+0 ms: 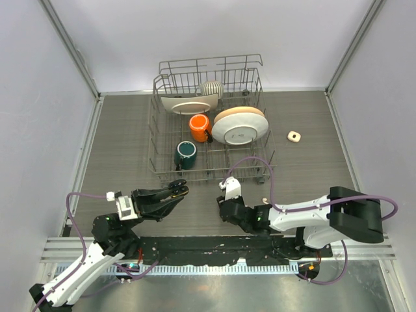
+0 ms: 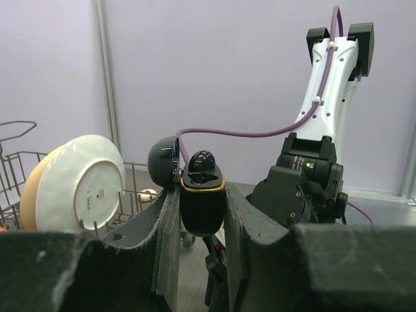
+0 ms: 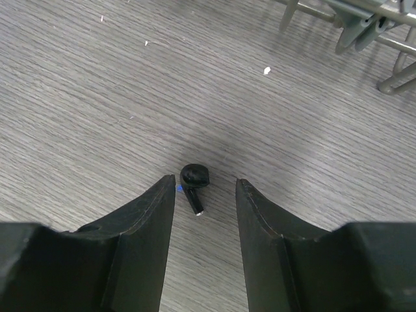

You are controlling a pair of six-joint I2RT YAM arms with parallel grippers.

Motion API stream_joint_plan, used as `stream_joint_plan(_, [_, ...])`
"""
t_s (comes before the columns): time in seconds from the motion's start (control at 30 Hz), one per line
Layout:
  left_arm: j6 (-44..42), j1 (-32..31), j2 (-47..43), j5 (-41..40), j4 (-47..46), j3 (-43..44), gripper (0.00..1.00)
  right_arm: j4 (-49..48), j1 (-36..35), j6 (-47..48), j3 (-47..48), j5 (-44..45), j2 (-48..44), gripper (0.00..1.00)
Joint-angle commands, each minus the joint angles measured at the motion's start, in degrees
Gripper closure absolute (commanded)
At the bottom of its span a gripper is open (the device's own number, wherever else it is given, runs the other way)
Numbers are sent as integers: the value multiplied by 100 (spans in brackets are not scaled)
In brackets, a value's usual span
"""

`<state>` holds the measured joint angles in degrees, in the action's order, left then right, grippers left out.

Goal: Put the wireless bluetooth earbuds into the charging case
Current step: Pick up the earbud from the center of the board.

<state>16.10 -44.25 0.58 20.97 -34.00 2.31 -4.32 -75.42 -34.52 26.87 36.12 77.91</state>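
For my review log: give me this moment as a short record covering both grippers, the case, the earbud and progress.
left gripper: shut on black charging case, lid open
right gripper: open, low over the table, fingers either side of a black earbud
earbud state: lying on table, not gripped
progress: this earbud not yet in case

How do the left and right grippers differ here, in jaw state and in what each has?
The left gripper is shut on the black charging case, whose lid is open; the right gripper is open and grips nothing. The left gripper's camera looks level across the scene, while the right gripper's looks down on a black earbud lying on the table between its fingers. Both have dark padded fingers.
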Motion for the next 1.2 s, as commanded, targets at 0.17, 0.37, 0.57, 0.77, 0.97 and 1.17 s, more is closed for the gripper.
stream_joint_plan(0.17, [-10,-22,-295,-49,-151,-705,100,-315,-8,-142,301,89,295,53])
stream_joint_plan(0.37, [8,-22,-295,-32,-151,-705,100,-281,44,-186,345,18,409,54])
stream_joint_plan(0.57, [16,-14,-295,-49,-142,-705,100,-78,124,-178,459,-105,427,56])
stream_joint_plan(0.77, [25,-22,-295,-41,-142,-705,100,-17,141,-213,486,-149,506,60])
stream_joint_plan(0.97, [25,-22,-295,-41,-133,-705,100,106,159,-256,556,-184,603,61])
stream_joint_plan(1.17, [34,-22,-295,-41,-116,-705,100,194,168,-248,573,-158,620,64])
